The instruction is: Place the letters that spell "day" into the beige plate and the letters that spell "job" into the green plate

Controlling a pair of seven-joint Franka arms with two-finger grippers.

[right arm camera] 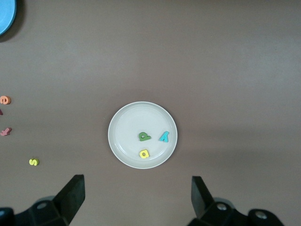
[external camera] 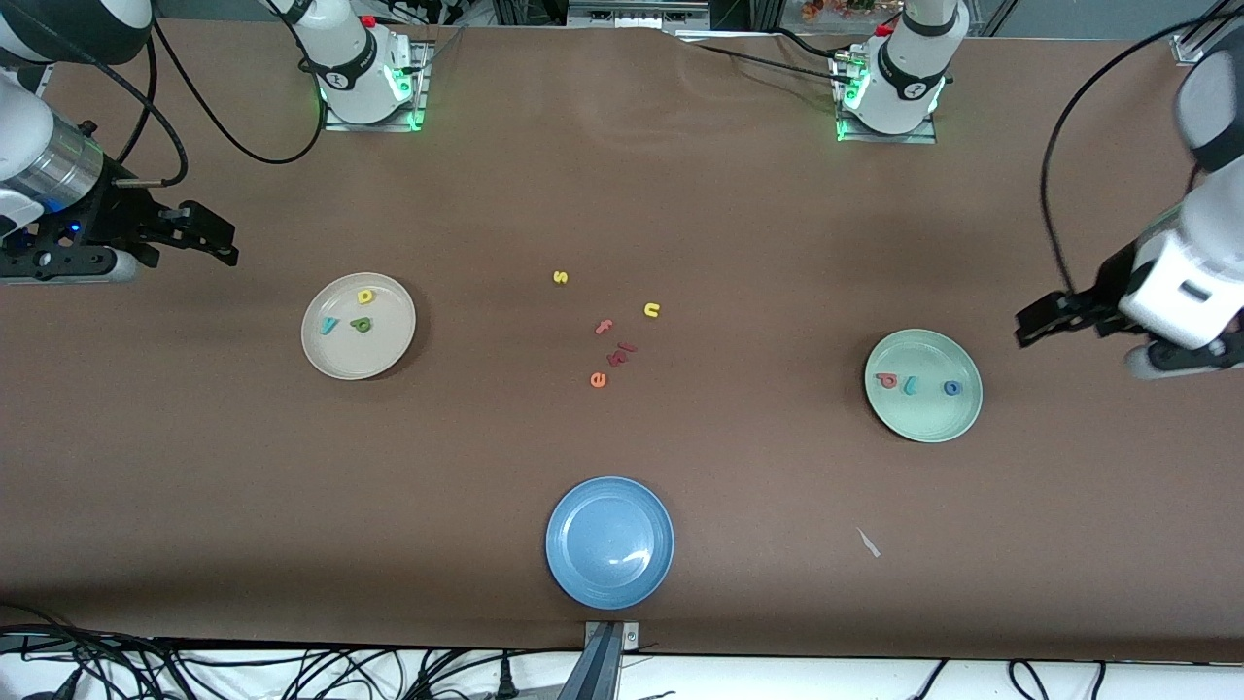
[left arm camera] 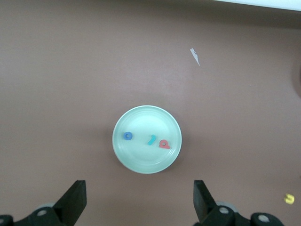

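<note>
The beige plate [external camera: 384, 350] lies toward the right arm's end of the table and holds the yellow "a" [external camera: 366, 296], green "d" [external camera: 362, 325] and teal "y" [external camera: 330, 326]. The green plate [external camera: 923, 423] lies toward the left arm's end and holds the red "b" [external camera: 886, 381], teal "j" [external camera: 912, 386] and blue "o" [external camera: 952, 388]. My left gripper [external camera: 1045, 321] hangs open and empty above the table beside the green plate [left arm camera: 141, 160]. My right gripper [external camera: 209, 238] hangs open and empty above the table beside the beige plate [right arm camera: 127, 127].
A blue plate [external camera: 609, 583] with nothing in it sits near the front edge. Loose letters lie mid-table: yellow "s" [external camera: 560, 277], yellow "u" [external camera: 651, 310], pink "f" [external camera: 604, 327], orange "e" [external camera: 598, 380], dark red pieces [external camera: 619, 356]. A white scrap [external camera: 868, 542] lies near the green plate.
</note>
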